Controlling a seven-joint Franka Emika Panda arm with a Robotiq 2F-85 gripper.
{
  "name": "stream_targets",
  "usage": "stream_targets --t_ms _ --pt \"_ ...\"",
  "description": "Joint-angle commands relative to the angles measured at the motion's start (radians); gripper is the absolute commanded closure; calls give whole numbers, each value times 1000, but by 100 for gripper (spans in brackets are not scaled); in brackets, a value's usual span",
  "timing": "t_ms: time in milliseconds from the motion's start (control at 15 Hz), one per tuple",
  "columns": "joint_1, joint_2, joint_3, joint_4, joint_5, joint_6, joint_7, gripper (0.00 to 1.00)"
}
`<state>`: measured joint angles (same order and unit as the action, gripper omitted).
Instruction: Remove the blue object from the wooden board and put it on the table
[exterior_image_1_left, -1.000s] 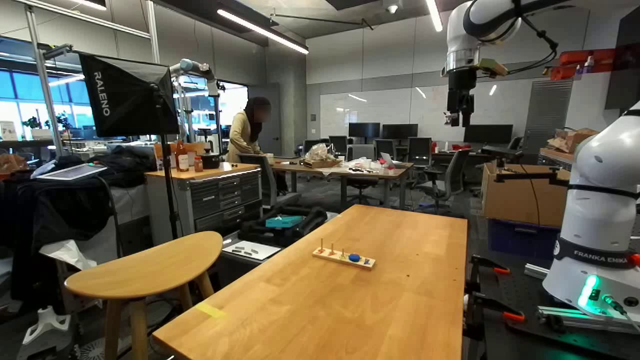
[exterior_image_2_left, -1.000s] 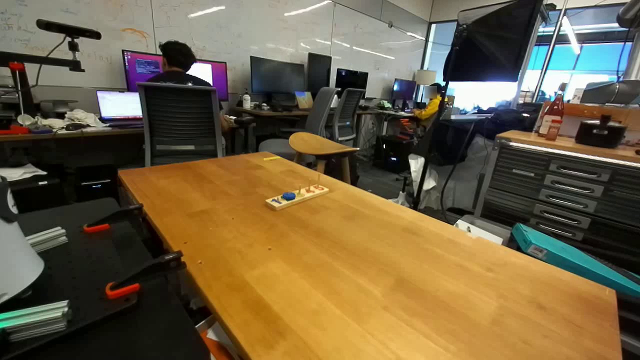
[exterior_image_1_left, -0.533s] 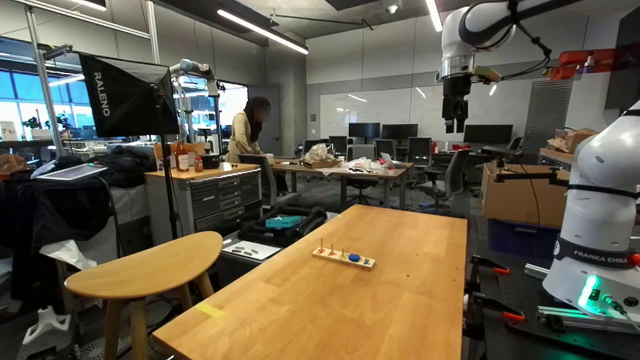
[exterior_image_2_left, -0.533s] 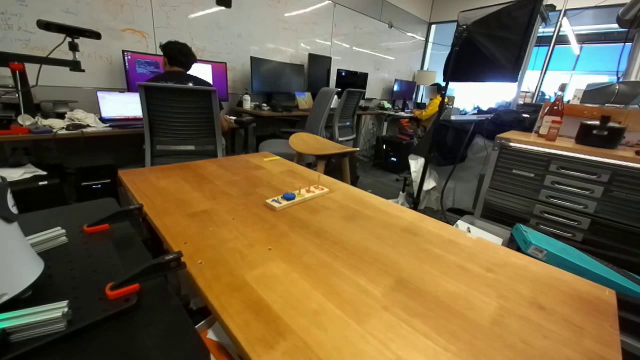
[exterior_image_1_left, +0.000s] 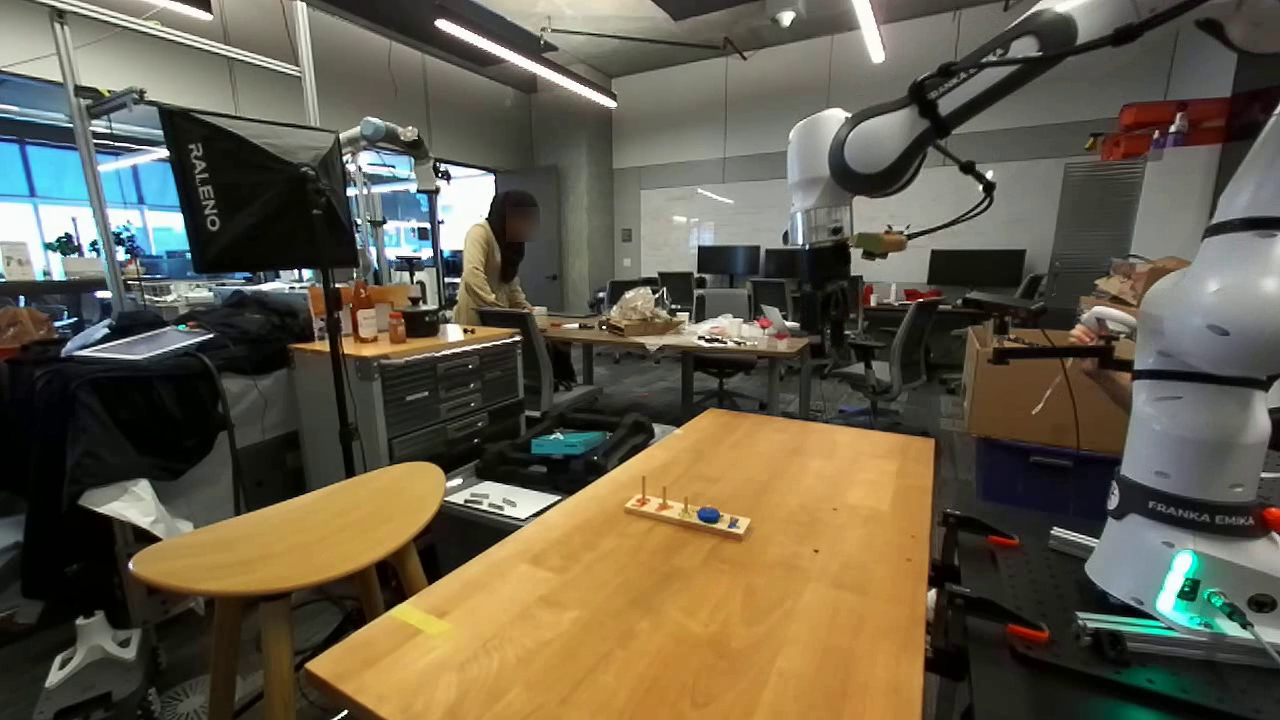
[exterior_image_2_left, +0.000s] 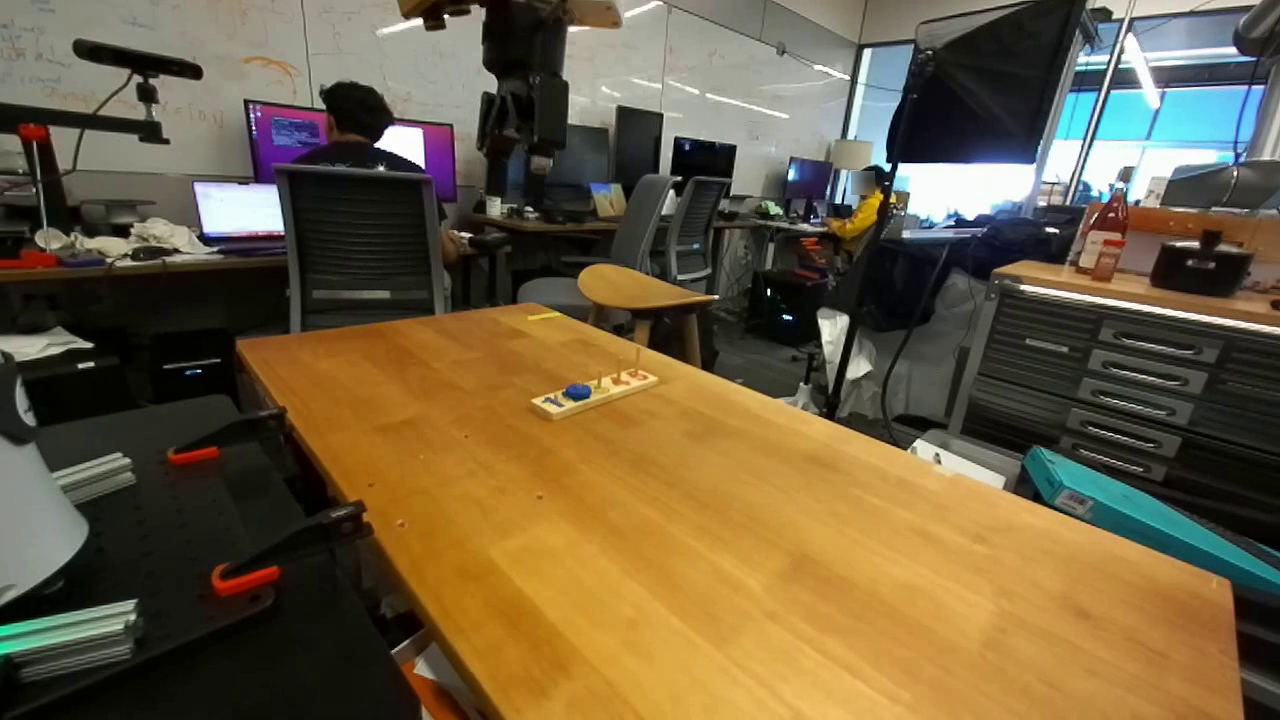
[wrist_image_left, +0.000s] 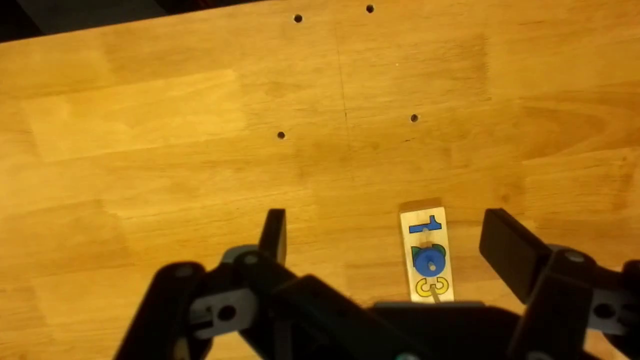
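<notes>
High above the board hangs the gripper, well apart from it, jaws spread wide & holding nothing, just air btwn the fingers! Wrist view looks down past them: the board shows in that gap, nearer one finger than the other, its far end hidden behind the gripper's dark body. & there's the blue disc, on the board, threaded on the 2nd peg from the end w/ the blue number, peg tip poking up thru its middle! A bit of green number peeks out from under it; yellow number next along the board, past the disc. Both exterior views back it up: disc on the board, board lying flat on the table, pegs upright toward the board's opp. end, where the red figures are too small to read. Quick look round the board: past its blue-number end, small dark holes in the table, then black clamps w/ orange bits & the base of the robot arm, which reaches in over the table from that end. Off the board's red-figure end, well apart, there's a rounded stool beyond the table edge. Yellow tape on the table, also well apart from the board. Well beyond the board in an exterior view, a person in a light top leans fwd.
</notes>
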<state>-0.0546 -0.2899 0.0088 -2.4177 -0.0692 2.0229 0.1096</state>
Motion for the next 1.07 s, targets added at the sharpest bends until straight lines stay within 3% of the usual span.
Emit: stream_targets --t_ms 0,533,1000 --pt "29 261 32 121 -7 86 65 0" --pt "107 706 25 420 -22 144 104 0" --pt "144 873 5 539 -21 234 91 0"
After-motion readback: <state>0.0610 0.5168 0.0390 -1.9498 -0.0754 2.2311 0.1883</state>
